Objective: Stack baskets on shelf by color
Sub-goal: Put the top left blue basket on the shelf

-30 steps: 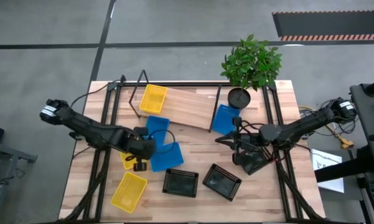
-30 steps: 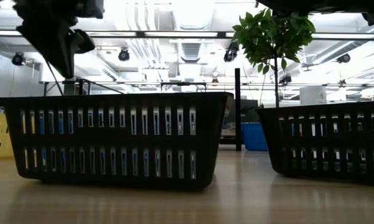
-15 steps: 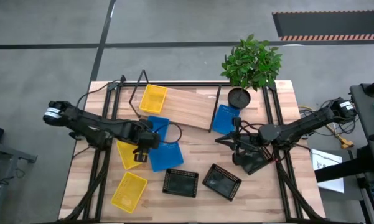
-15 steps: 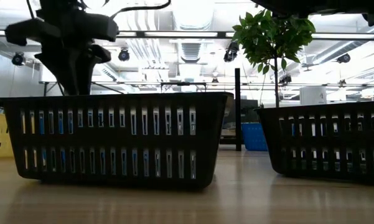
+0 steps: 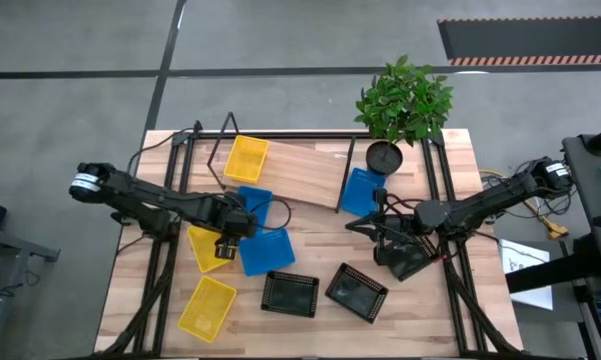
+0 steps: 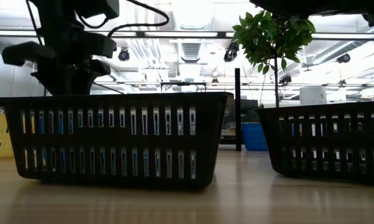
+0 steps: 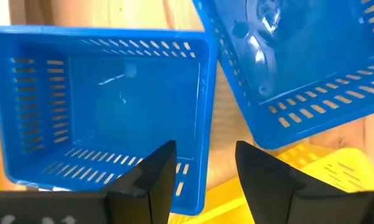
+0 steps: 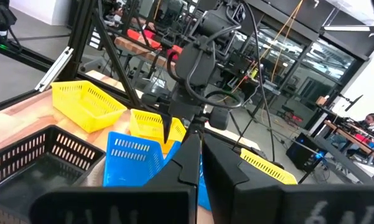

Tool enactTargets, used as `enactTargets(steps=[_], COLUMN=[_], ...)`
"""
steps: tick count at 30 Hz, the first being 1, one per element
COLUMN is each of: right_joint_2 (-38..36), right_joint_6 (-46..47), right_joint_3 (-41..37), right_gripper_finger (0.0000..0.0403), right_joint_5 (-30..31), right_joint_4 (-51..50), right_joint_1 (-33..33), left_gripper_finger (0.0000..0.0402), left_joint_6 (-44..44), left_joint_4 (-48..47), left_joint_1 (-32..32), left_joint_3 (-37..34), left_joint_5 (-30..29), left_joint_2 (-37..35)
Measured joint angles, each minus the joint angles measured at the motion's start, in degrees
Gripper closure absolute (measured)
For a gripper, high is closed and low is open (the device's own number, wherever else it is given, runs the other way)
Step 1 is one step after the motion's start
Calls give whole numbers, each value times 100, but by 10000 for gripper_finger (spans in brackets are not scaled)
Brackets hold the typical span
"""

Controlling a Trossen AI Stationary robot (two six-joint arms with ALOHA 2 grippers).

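**A:** What has changed at the left of the counter [image 5: 310, 240]?

**B:** The left gripper [image 5: 232, 228] has swung in from nearer the front edge over the last second. It now sits above the near wall of a blue basket [image 5: 267, 250] in the middle of the counter. In the wrist view its fingers [image 7: 150, 180] are spread, straddling that basket's rim [image 7: 208, 106], holding nothing.

**A:** So it's going for a blue one?

**B:** That's my reading: a grasp is being lined up, not yet made. A second blue basket [image 5: 250, 203] lies tilted just in front of it, and a yellow basket [image 5: 206, 246] touches it on the left.

**A:** And the shelf?

**B:** The shelf [image 5: 300, 170] stands along the back edge, with one yellow basket [image 5: 245, 158] on its left end. A third blue basket [image 5: 360, 190] leans at its right end. Another yellow basket [image 5: 208, 305] sits at the front-left corner.

**A:** The right side?

**B:** The right gripper [image 5: 375, 230] hasn't moved; it waits right of centre, fingers pressed together on nothing. Two black baskets [image 5: 290, 293] lie near the front edge, a third [image 5: 408, 260] under the right arm.
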Motion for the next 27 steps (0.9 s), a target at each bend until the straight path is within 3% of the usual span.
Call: enactTargets(steps=[16,27], right_joint_2=[-2,-2], right_joint_6=[-1,1], right_joint_3=[0,0], right_gripper_finger=[394,394], right_joint_5=[2,2], right_joint_4=[-18,-17], right_joint_1=[0,0], left_gripper_finger=[254,327], left_joint_6=[-1,58], left_joint_4=[562,687], left_joint_1=[9,38], left_joint_3=[-543,-547], left_joint_5=[-4,-9], left_joint_2=[0,0])
